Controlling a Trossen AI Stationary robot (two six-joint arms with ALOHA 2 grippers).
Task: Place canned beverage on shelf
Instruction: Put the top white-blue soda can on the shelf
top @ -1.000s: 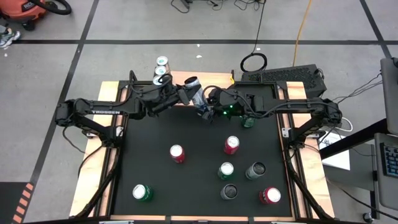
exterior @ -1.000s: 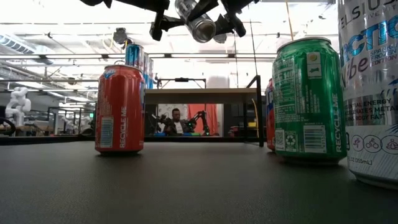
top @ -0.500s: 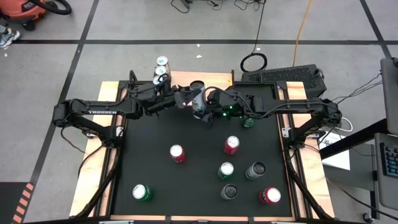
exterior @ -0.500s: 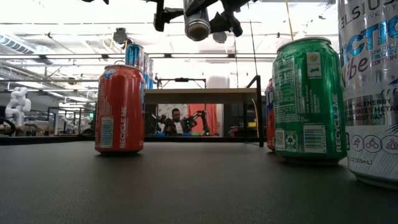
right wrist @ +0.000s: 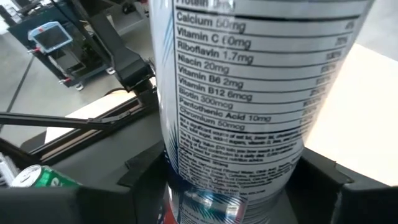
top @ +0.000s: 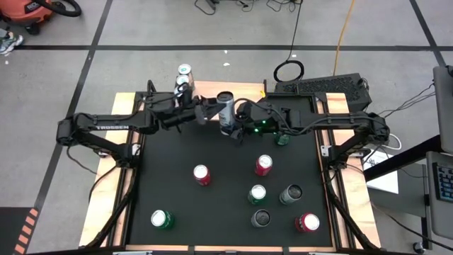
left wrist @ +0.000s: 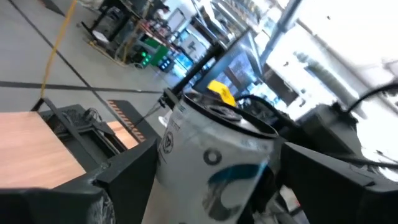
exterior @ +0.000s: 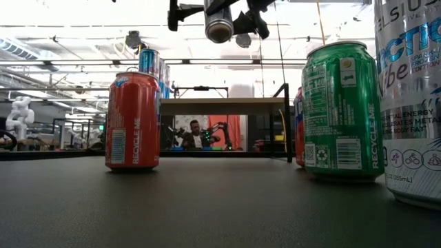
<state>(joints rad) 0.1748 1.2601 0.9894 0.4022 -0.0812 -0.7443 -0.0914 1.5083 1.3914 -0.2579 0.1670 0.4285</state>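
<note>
My right claw (top: 228, 125) is clamped around the lower part of a white can (top: 225, 106), which I hold in the air over the back edge of the counter (top: 177, 205). A second ago that can leaned sideways; now it stands upright, its top facing the ceiling. My left claw (top: 205, 112) sits just beside the can with its fingers spread wide and nothing in them; it has risen a little since then. In the left wrist view the can (left wrist: 214, 162) fills the space ahead, between my dark fingers (left wrist: 127, 171) but apart from them. The shelf (top: 205, 88) lies just behind the can, and three cans (top: 183, 81) stand at its left end. Eight more cans remain unmoved on the counter.
</note>
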